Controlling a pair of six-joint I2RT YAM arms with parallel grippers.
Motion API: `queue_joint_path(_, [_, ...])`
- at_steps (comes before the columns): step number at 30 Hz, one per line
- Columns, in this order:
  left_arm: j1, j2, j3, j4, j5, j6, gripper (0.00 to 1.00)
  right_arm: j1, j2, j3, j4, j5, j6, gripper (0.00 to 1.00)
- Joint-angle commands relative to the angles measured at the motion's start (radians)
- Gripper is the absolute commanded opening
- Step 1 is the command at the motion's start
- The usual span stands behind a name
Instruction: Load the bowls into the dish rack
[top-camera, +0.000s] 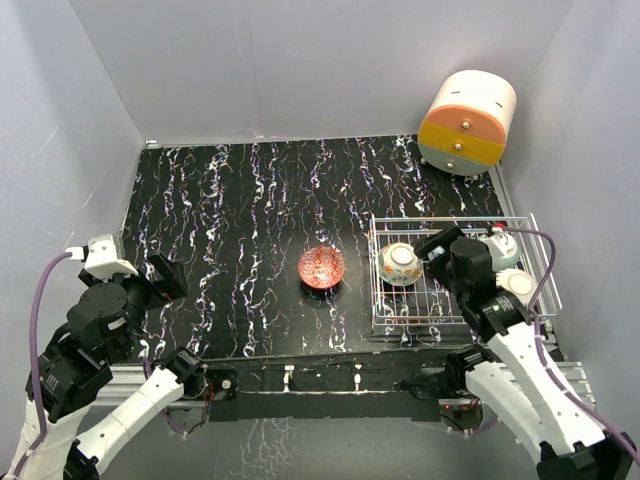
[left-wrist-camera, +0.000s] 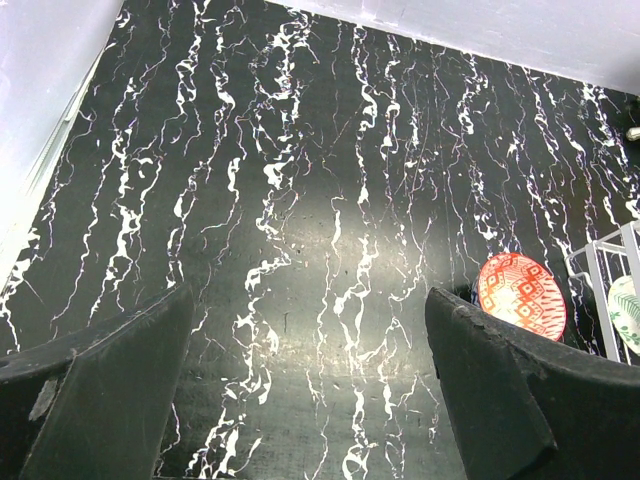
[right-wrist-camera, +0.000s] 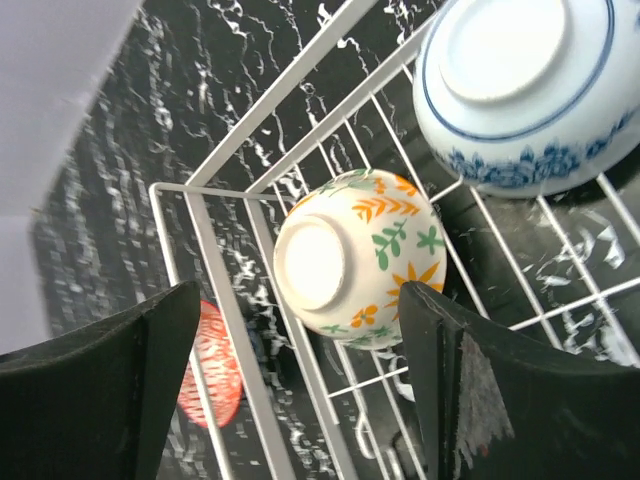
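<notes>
The left tool (top-camera: 163, 277) hangs released, well apart from the red bowl (top-camera: 321, 267) on the counter (top-camera: 230, 220) beside the dish rack (top-camera: 374, 280); a shallow pinch could skid it. The right tool (top-camera: 443, 243), released too, hovers over the racked floral bowl (top-camera: 400, 263) and could knock it.

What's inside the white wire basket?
A flowery bowl, a blue-and-white bowl and a third pale bowl. The right arm covers the middle of the dish rack, so more could hide there.

Red bowl (top-camera: 321, 267) with pale diamond pattern; floral bowl (right-wrist-camera: 358, 258) white, orange, green (dish rack (top-camera: 374, 290) white); table (top-camera: 250, 200) black, white-veined
</notes>
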Motion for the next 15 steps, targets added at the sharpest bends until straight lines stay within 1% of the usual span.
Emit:
queue_joint_path(1, [-0.007,0.022,0.025,0.016,0.014,0.025,0.97,0.002,0.141,0.152,-0.009,0.006,-0.242,0.85])
queue_joint_path(3, [-0.007,0.024,0.024,0.021,0.017,0.027,0.97,0.003,0.234,0.209,-0.034,-0.007,-0.309,0.92])
queue_joint_path(4, [-0.007,0.025,0.024,0.024,0.017,0.027,0.97,0.003,0.276,0.233,-0.033,-0.015,-0.350,0.98])
queue_joint_path(10, [-0.007,0.029,0.020,0.031,0.025,0.024,0.97,0.003,0.496,0.382,-0.148,-0.064,-0.505,0.99])
queue_joint_path(15, [-0.007,0.026,0.014,0.029,0.031,0.025,0.97,0.005,0.543,0.424,-0.171,-0.116,-0.570,0.99])
